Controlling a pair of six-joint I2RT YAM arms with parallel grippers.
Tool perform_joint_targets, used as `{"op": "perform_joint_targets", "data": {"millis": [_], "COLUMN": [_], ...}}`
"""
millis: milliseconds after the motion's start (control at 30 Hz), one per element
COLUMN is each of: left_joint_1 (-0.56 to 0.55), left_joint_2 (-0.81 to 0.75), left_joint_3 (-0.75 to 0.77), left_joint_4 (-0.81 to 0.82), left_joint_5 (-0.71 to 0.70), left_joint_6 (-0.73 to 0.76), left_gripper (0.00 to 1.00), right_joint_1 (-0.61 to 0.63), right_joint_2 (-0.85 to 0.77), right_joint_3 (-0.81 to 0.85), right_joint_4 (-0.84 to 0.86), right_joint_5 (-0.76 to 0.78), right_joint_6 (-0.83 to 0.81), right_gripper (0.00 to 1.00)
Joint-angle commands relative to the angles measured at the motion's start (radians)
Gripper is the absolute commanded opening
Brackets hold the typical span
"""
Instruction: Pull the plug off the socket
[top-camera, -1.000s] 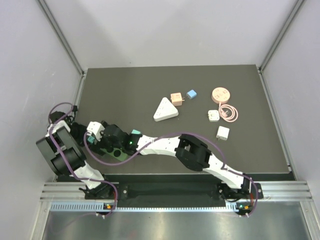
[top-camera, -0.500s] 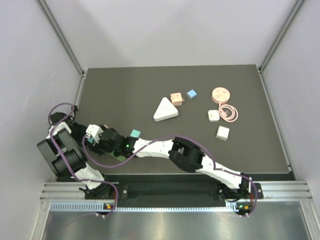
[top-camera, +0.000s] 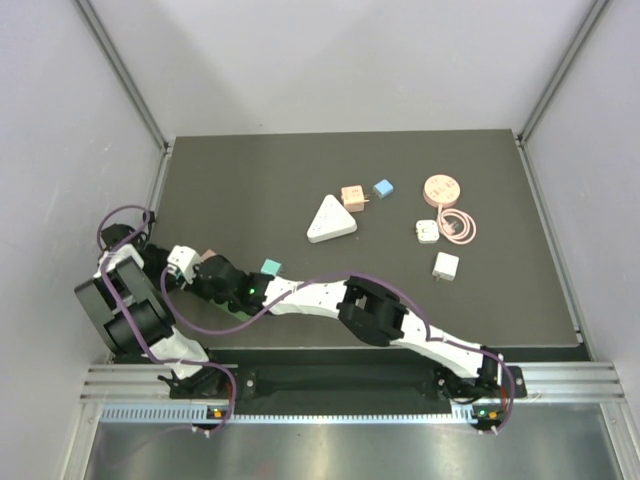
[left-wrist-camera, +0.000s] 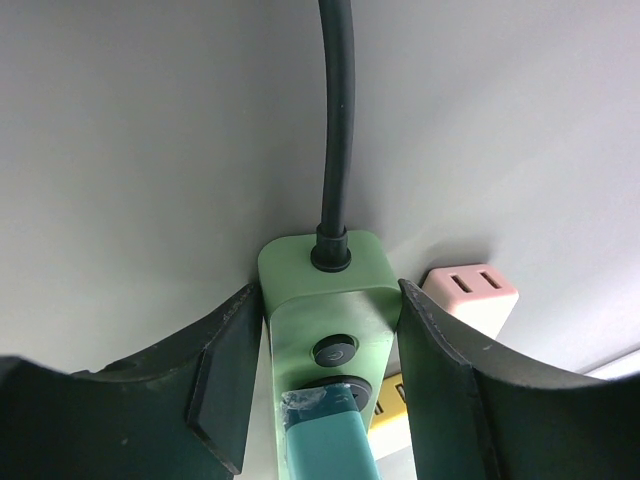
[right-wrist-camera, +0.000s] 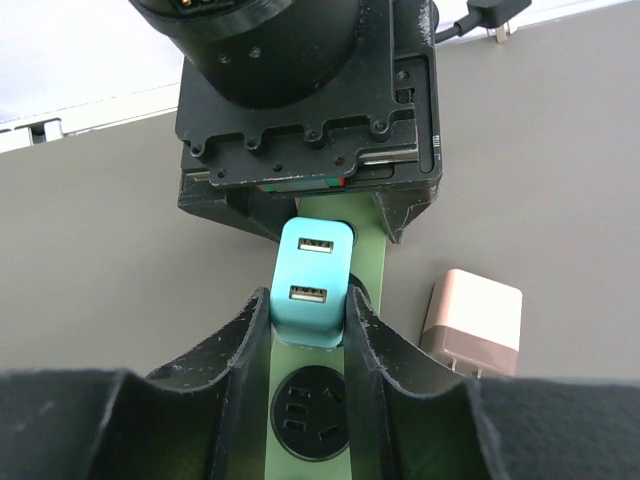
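We judge that the task is about at its middle: the hold is made, but the pull itself is not yet done. In the right wrist view the teal plug (right-wrist-camera: 313, 285) sits in the centre of the frame, pushed fully into the green power strip (right-wrist-camera: 368, 262), and we see no gap under its body. The right gripper (right-wrist-camera: 307, 312) has its two dark fingers closed on the plug, one pressed on each long side, so it grips the plug. The left gripper (left-wrist-camera: 330, 375), in the lower centre of the left wrist view, is closed on the power strip near the end where the black cable (left-wrist-camera: 335, 110) enters, with one finger on each side. What is left, in our opinion, is to draw the plug straight out of its socket while the strip is kept in place. The plug is a small box of smooth plastic with rounded corners, and the face turned to the camera shows two USB ports. A pink adapter (right-wrist-camera: 472, 322) lies on the table (right-wrist-camera: 120, 230) just beside the strip, at the right of the frame, apart from both grippers. In the top view the two grippers meet at the lower left, and the plug is hidden there.
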Motion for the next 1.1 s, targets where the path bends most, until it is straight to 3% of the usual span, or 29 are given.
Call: {"op": "perform_joint_targets", "data": {"millis": [0,267,500,667,900,1067], "left_joint_1": [-0.015,-0.015,-0.016,-0.016,-0.015,-0.016], "left_joint_2": [0.032,0.040,0.038,0.035,0.038,0.035], "left_joint_3": [-0.052,-0.052,-0.050,-0.052,-0.052,-0.053], "left_joint_4": [0.026,0.024,0.021,0.023,0.024,0.024], "left_joint_5": [-0.015,-0.023,-0.034,-0.035,-0.038,-0.040], "left_joint_6": [0.034,0.037,0.038,0.037,0.034,0.034], "left_gripper": [0.00,0.00,0.00,0.00,0.00,0.00], "right_joint_1": [-0.010,-0.084,-0.127,-0.107,0.016,0.050], "right_joint_2": [-0.041,-0.186,-0.225,-0.216,-0.206,-0.194], "right_joint_3": [0.078,-0.125,-0.149,-0.123,-0.069,-0.038], "right_joint_4": [0.051,0.200,0.218,0.171,0.111,0.109], "right_joint_5": [0.026,-0.040,-0.097,-0.076,0.134,0.211], "right_joint_6": [0.064,0.347,0.471,0.404,0.001,-0.122], "right_gripper": [0.00,0.00,0.00,0.00,0.00,0.00]}}
